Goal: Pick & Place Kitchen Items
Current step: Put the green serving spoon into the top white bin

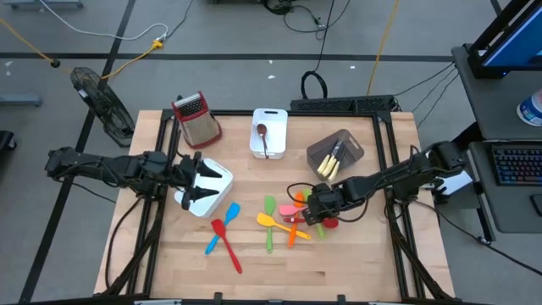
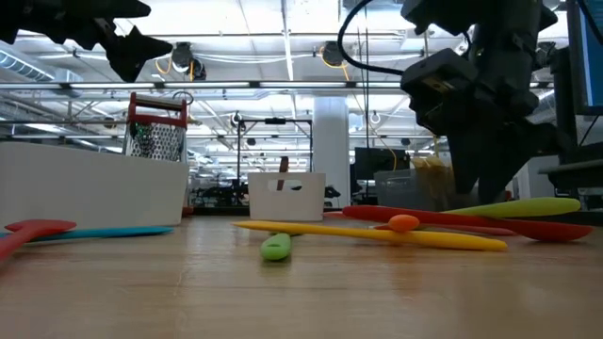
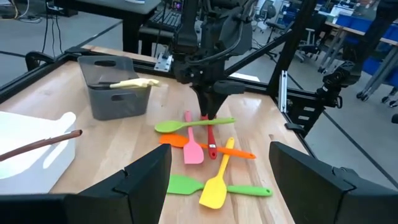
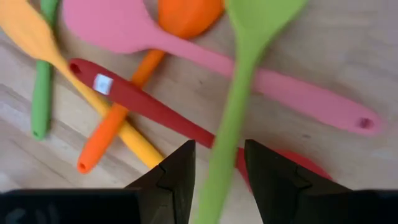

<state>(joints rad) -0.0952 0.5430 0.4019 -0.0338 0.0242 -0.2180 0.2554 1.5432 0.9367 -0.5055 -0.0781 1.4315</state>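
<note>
A heap of kitchen items lies right of the table's middle: a light-green spoon (image 3: 186, 125) on top, and below it a pink spatula (image 3: 193, 152), an orange spoon (image 3: 176, 140), a red utensil (image 4: 140, 104), a yellow spatula (image 3: 214, 193) and a dark-green spatula (image 3: 181, 185). My right gripper (image 4: 221, 177) points steeply down over the heap, open. Its fingers stand on either side of the light-green spoon's handle (image 4: 227, 140), with a gap showing on each side. My left gripper (image 1: 196, 182) is open and holds nothing, above a white bin (image 1: 212, 193) at the table's left.
A blue utensil (image 1: 223, 227) and a red one (image 1: 229, 247) lie near the front left. At the back stand a metal grater (image 1: 196, 119), a white bin (image 1: 269, 135) with a brown spoon and a grey bin (image 1: 334, 152) with cream utensils. Bare wood lies along the front edge.
</note>
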